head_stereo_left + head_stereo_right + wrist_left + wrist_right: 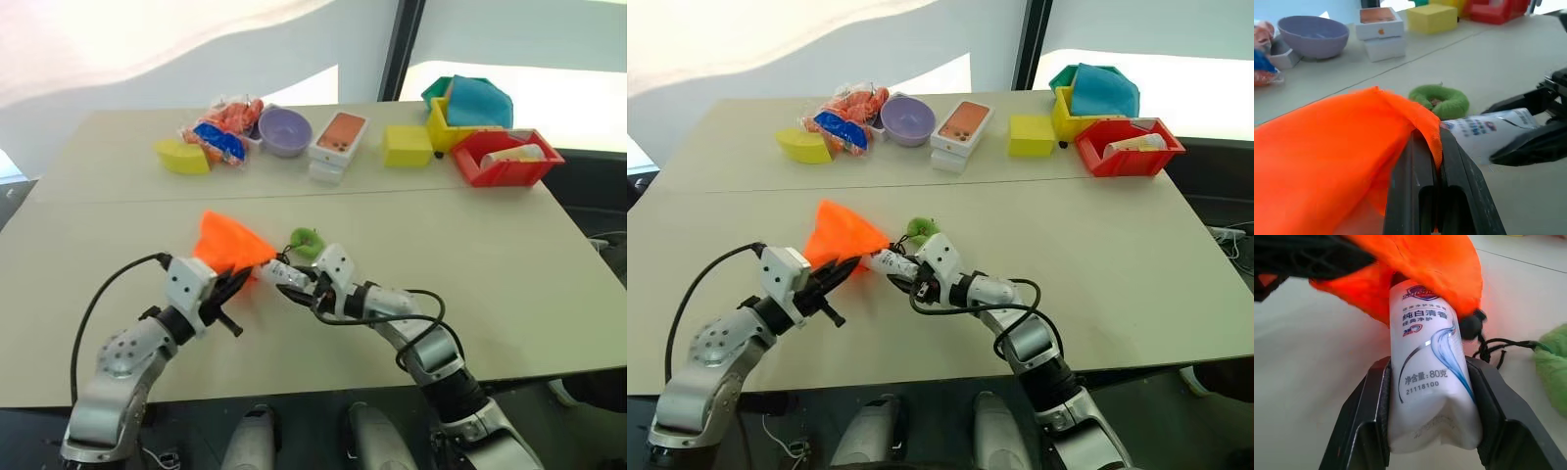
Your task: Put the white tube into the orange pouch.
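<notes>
The orange pouch (230, 245) is lifted off the table, and my left gripper (245, 274) is shut on the edge of its mouth (1420, 122). My right gripper (1428, 364) is shut on the white tube (1427, 372), holding it by its flat crimped end. The tube's far end is tucked under the pouch's rim (1420, 264), so its cap is hidden by the fabric. The pouch's black cord runs to a green ring (307, 240) lying on the table just behind the two grippers. In the left wrist view the tube (1484, 129) sits beside the pouch's opening.
Along the table's far side stand a yellow wedge (181, 155), snack packets (225, 127), a purple bowl (284, 130), a white box (338, 137), a yellow block (407, 145), a yellow bin with teal cloth (470, 103) and a red bin (505, 157).
</notes>
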Tool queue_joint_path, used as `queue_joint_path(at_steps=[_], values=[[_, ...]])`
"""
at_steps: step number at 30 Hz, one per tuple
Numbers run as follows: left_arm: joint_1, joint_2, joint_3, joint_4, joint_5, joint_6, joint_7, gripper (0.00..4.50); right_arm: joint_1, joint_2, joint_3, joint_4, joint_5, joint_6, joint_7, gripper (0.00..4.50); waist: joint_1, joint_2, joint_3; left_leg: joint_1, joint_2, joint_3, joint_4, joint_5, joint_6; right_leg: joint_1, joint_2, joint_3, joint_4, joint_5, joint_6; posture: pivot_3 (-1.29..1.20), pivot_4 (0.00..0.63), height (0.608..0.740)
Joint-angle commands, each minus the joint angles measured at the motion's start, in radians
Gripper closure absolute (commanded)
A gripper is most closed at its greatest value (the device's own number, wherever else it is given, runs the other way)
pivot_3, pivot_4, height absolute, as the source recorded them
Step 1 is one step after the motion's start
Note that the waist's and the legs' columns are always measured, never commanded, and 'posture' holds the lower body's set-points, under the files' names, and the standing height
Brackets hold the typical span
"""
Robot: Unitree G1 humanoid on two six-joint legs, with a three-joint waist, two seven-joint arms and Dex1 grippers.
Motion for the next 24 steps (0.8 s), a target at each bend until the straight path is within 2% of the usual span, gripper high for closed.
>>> queue_joint_path(at_steps=[1, 6, 10, 18, 24], values=[[0.009, 0.02, 0.092, 0.01, -0.096, 0.042, -0.022, 4.5, 0.037, -0.045, -0.034, -0.111, 0.046, 0.022, 0.047, 2.92, -0.001, 0.0, 0.0, 0.0, 0.0, 0.0, 0.0, 0.0, 0.0, 0.0, 0.0, 0.0, 0.0, 0.0, 0.0, 0.0, 0.15, 0.74], [0.026, 0.042, 0.206, 0.06, -0.331, 0.217, -0.069, 4.5, 0.091, -0.085, -0.037, -0.184, 0.077, 0.064, 0.073, 2.92, -0.004, 0.0, 0.0, 0.0, 0.001, 0.0, 0.0, 0.0, 0.0, -0.001, 0.001, 0.0, 0.0, -0.002, 0.003, 0.0, 0.15, 0.74], [0.007, 0.083, 0.266, 0.117, -0.474, 0.338, -0.1, 4.5, 0.105, -0.057, -0.008, -0.191, 0.083, 0.077, 0.069, 2.92, -0.003, 0.0, 0.0, 0.0, 0.002, 0.0, 0.0, 0.0, 0.0, -0.001, 0.002, 0.0, 0.0, -0.002, 0.003, 0.0, 0.15, 0.74], [-0.094, 0.183, 0.279, 0.236, -0.512, 0.408, -0.159, 4.5, 0.068, 0.017, 0.042, -0.129, 0.041, 0.024, 0.062, 2.92, -0.002, -0.001, 0.0, 0.0, 0.002, 0.0, 0.0, 0.0, 0.0, -0.001, 0.001, 0.0, 0.0, -0.002, 0.003, 0.0, 0.15, 0.74], [-0.104, 0.2, 0.262, 0.201, -0.507, 0.425, -0.182, 4.5, 0.035, 0.058, 0.059, -0.081, 0.033, -0.004, 0.066, 2.92, -0.003, -0.001, 0.0, 0.0, 0.002, 0.0, -0.001, 0.0, 0.0, -0.001, 0.001, 0.0, -0.001, 0.0, -0.001, 0.0, 0.15, 0.74]])
